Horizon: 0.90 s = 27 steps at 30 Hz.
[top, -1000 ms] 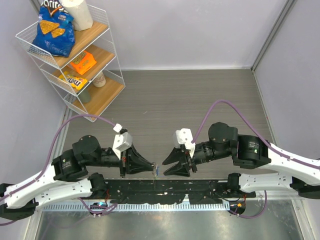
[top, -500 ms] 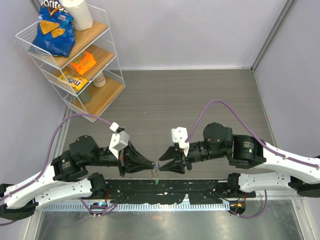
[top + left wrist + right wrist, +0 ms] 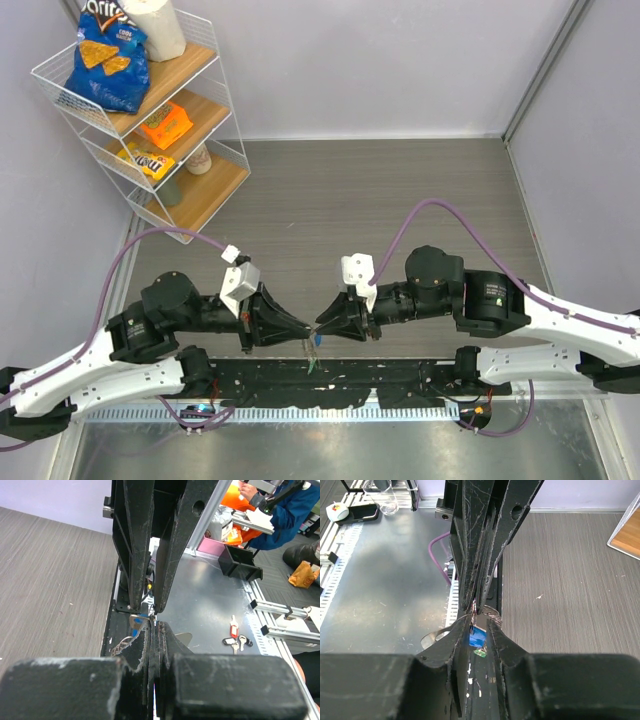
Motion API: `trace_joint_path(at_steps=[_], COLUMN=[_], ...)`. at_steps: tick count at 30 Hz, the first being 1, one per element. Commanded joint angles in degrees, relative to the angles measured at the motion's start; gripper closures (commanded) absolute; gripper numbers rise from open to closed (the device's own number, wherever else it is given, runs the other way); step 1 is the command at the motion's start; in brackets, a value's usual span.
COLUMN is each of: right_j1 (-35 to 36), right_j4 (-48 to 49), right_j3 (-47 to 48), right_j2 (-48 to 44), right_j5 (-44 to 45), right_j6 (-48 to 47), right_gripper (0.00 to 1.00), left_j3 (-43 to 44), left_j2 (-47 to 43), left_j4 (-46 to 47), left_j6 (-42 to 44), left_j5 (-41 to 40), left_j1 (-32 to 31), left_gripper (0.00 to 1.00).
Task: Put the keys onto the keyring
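Both arms meet tip to tip above the table's near edge. My left gripper (image 3: 309,336) (image 3: 153,626) is shut, and the keyring's thin wire loops (image 3: 123,642) (image 3: 493,613) bunch at its tip. The blue-headed key (image 3: 316,340) (image 3: 136,622) (image 3: 478,636) hangs just under the tips. The green-headed key (image 3: 311,365) (image 3: 480,653) dangles below it. My right gripper (image 3: 322,328) (image 3: 480,619) faces the left one, with its jaws set narrowly apart on either side of the left tip. The blue head shows through their gap. I cannot see whether they pinch anything.
A wire shelf (image 3: 150,110) with snack bags stands at the back left. A black rail (image 3: 330,380) runs along the near edge under the grippers. Beyond it, on the metal bench, lie spare keys with a red tag (image 3: 235,635). A glass (image 3: 382,495) stands farther off.
My right arm has slid left until its tip meets the left gripper's tip, and its jaws have narrowed. The left arm has barely moved, and the keys still hang beneath it.
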Motion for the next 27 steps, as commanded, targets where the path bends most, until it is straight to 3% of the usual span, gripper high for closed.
trace_joint_path(at_steps=[1, 3, 6, 7, 27], right_j1=[0.4, 0.5, 0.6, 0.7, 1.8], right_j4=[2.8, 2.7, 2.8, 2.7, 12.0], right_j3=[0.6, 0.5, 0.3, 0.2, -8.7], right_j2=[0.0, 0.0, -0.3, -0.5, -6.2], right_j5=[1.2, 1.1, 1.2, 1.2, -2.3], right_j6=[-0.5, -0.5, -0.5, -0.4, 0.6], right_gripper=[0.74, 0.77, 0.94, 0.95, 0.95], left_j3=[0.2, 0.2, 0.0, 0.0, -3.0], left_j2=[-0.9, -0.8, -0.8, -1.0, -2.9], left_j4=[6.4, 6.7, 7.4, 7.5, 18.2], left_j6=[-0.9, -1.0, -1.1, -1.1, -2.8], left_j5=[1.5, 1.6, 1.8, 1.8, -1.3], left_j1=[0.0, -0.1, -0.1, -0.1, -0.1], left_gripper=[1.0, 1.0, 1.0, 1.0, 1.0])
